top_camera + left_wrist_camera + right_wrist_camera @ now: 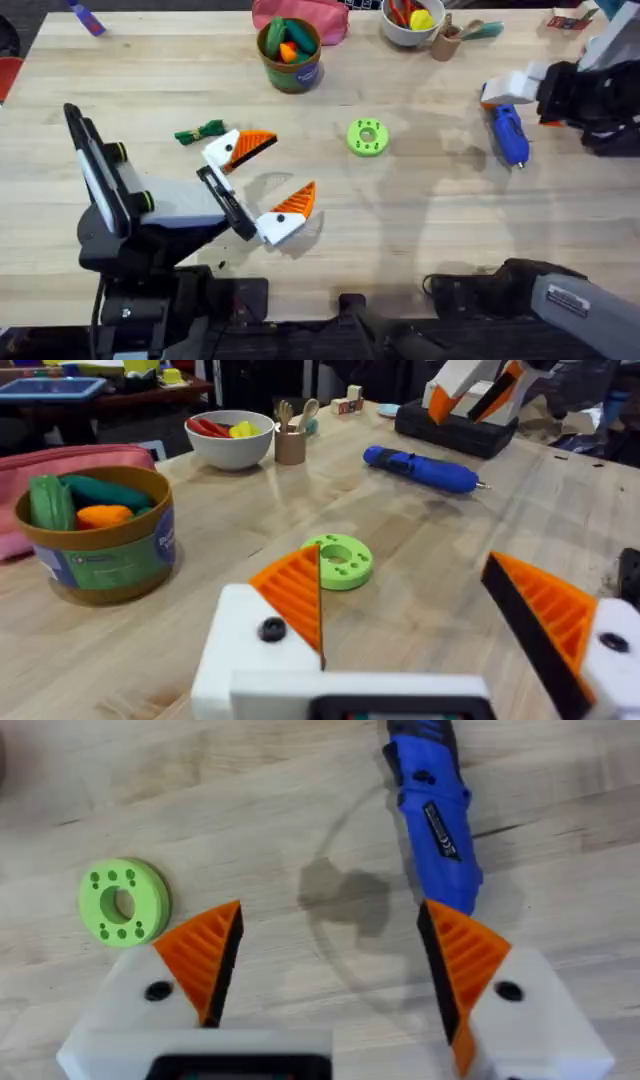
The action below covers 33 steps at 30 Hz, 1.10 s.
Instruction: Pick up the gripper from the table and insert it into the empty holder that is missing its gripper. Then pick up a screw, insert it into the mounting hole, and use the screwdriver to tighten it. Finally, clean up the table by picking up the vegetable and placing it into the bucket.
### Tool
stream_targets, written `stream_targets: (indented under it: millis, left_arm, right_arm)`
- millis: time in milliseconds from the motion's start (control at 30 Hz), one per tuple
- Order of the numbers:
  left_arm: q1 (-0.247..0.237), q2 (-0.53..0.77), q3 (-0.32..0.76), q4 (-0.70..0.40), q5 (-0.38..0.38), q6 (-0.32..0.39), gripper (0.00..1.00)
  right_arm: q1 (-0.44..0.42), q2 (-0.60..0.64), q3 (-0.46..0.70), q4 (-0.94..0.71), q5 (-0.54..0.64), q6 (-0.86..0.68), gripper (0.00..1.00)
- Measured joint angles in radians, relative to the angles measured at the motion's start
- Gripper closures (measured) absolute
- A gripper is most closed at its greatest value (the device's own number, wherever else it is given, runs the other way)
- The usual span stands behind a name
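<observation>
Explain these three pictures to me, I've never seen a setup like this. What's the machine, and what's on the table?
It is two robot arms at a wooden table. One picture looks down from above. The other two come from a camera on each wrist, looking past that arm's own white-and-orange fingers. The left gripper and the right gripper are both open and hold nothing. On the table lie a blue screwdriver, a green disc, a leafy toy vegetable, a bucket of toy food, a white bowl and a pink pouch.
</observation>
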Motion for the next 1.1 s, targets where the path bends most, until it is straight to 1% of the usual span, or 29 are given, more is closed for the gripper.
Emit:
stream_targets:
  millis: [367, 400, 567, 600, 667, 1100]
  left_arm:
    - [0.0, 0.0, 0.0, 0.0, 0.0, 0.0, 0.024]
    - [0.0, 0.0, 0.0, 0.0, 0.0, -0.002, 0.111]
    - [0.0, 0.0, 0.0, 0.0, 0.0, 0.0, 0.904]
    - [0.0, 0.0, 0.0, 0.0, 0.0, 0.004, 0.972]
    - [0.0, 0.0, 0.0, 0.0, 0.0, 0.003, 0.993]
    - [0.0, 0.0, 0.0, 0.0, 0.0, 0.004, 0.994]
  right_arm:
    - [0.0, 0.004, 0.0, 0.001, 0.0, 0.0, 0.008]
    - [0.0, 0.005, 0.0, 0.001, 0.0, 0.0, 0.008]
    - [0.0, 0.004, 0.0, 0.001, 0.0, 0.0, 0.01]
    - [0.0, 0.004, 0.0, 0.001, 0.0, 0.0, 0.009]
    - [0.0, 0.005, 0.0, 0.001, 0.0, 0.0, 0.009]
    - [-0.011, 0.005, 0.0, 0.008, 0.011, -0.023, 0.009]
